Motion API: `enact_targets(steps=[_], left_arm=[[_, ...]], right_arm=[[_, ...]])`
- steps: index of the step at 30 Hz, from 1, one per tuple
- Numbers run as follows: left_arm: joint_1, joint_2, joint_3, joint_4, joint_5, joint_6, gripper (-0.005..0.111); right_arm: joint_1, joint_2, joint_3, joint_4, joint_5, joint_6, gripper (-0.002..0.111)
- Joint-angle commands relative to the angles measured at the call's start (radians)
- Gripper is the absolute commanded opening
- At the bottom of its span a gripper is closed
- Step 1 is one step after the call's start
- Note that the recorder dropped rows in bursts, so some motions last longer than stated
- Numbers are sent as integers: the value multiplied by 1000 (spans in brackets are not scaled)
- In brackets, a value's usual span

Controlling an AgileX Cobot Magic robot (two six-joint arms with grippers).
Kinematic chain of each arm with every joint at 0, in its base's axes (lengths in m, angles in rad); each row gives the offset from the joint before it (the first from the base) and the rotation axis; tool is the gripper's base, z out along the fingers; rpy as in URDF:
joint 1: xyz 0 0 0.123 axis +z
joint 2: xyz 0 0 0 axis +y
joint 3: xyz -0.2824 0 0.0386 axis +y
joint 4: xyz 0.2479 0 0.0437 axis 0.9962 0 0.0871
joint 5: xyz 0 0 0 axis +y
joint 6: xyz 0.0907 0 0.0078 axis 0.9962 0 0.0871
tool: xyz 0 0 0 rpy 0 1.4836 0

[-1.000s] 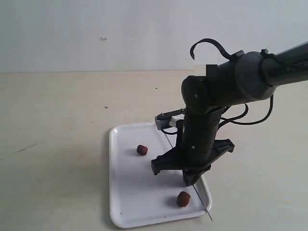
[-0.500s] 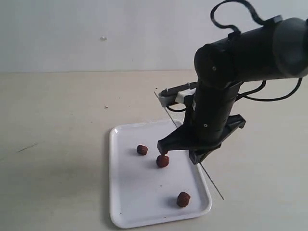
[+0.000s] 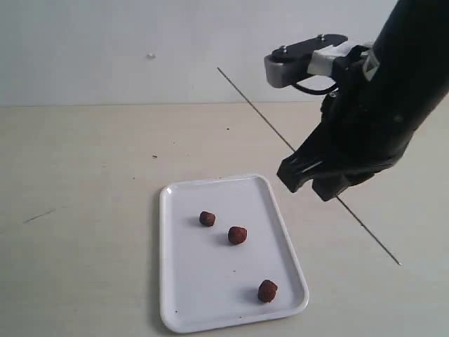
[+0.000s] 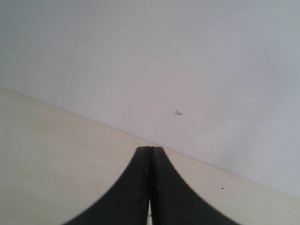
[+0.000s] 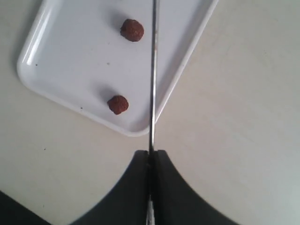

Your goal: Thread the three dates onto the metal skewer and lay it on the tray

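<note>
the dates (image 3: 237, 235) lie loose on the tray (image 3: 210, 281), none threaded. the metal skewer (image 3: 256, 109) slants in the air near the tray, pinched by the right end effector (image 5: 151, 157). best to line its tip on one date's middle. only the left wrist view shows the left end effector (image 4: 150, 152), shut and empty; the right wrist view shows just two dates.

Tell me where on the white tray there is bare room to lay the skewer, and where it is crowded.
Bare: the strip of the tray between its left rim and the dates, and the far band behind them. Crowded: the diagonal the three dates make toward the near right corner. The right gripper holds the skewer in the air.
</note>
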Motion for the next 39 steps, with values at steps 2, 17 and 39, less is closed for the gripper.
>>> enact_targets(steps=[2, 17, 39], left_arm=[[3, -5, 0, 3, -4, -6, 0], [3, -5, 0, -160, -135, -288, 0], [-112, 1095, -951, -230, 858, 354, 0]], right_arm=[[-3, -85, -3, 15, 78, -48, 0], [-3, -391, 500, 101, 16, -73, 0], [-3, -427, 515, 86, -40, -120, 0]])
